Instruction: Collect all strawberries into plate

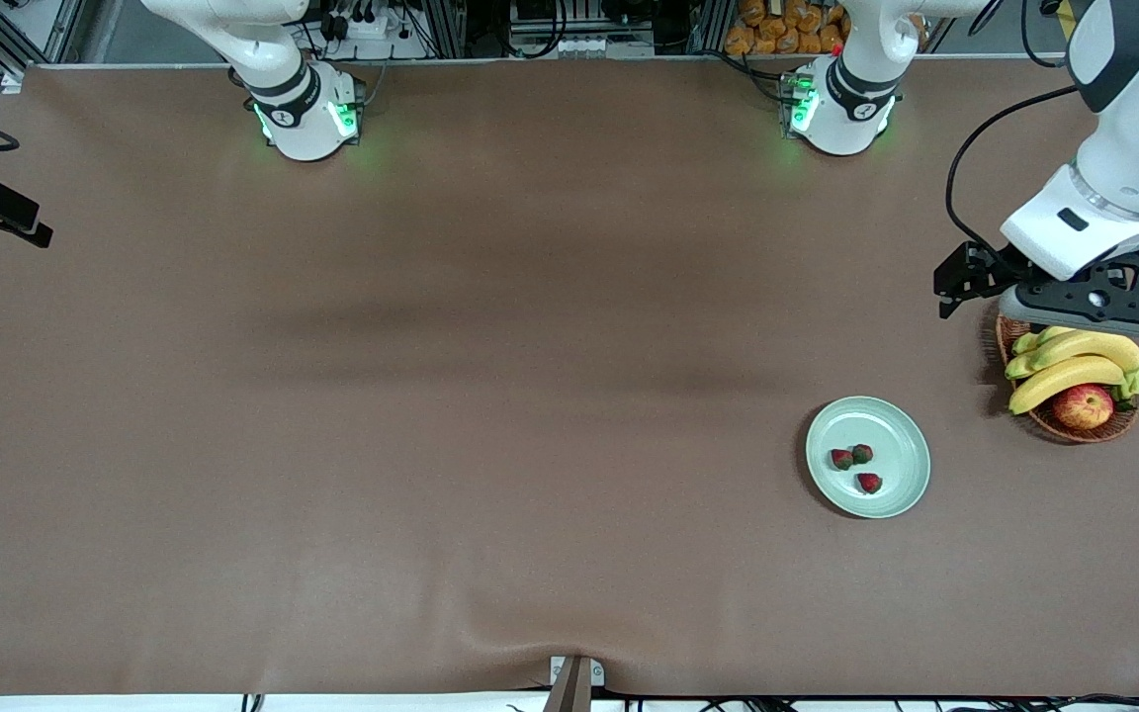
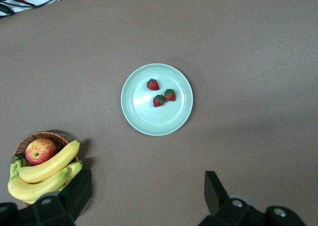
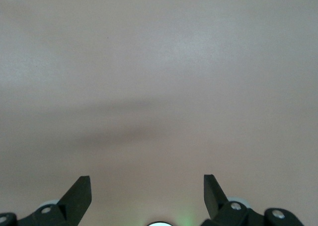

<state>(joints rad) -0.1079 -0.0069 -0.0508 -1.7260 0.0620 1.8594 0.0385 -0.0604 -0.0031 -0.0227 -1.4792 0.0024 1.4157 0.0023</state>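
Observation:
Three small red strawberries (image 1: 841, 459) (image 1: 862, 454) (image 1: 869, 483) lie together on the pale mint-green plate (image 1: 891, 435), toward the left arm's end of the table. The left wrist view shows the same strawberries (image 2: 153, 84) (image 2: 159, 101) (image 2: 170, 95) on the plate (image 2: 144, 116). My left gripper (image 1: 1089, 314) is open and empty, up in the air over the edge of the wicker basket; its own view (image 2: 147, 179) shows bare table between the fingers. My right gripper (image 3: 146, 180) is open and empty over bare table; it is at the left edge of the front view.
A brown wicker basket (image 1: 1074, 430) beside the plate, at the left arm's end of the table, holds bananas (image 1: 1074, 361) and a red-yellow apple (image 1: 1084, 405). It also shows in the left wrist view (image 2: 35, 135). A brown cloth covers the table.

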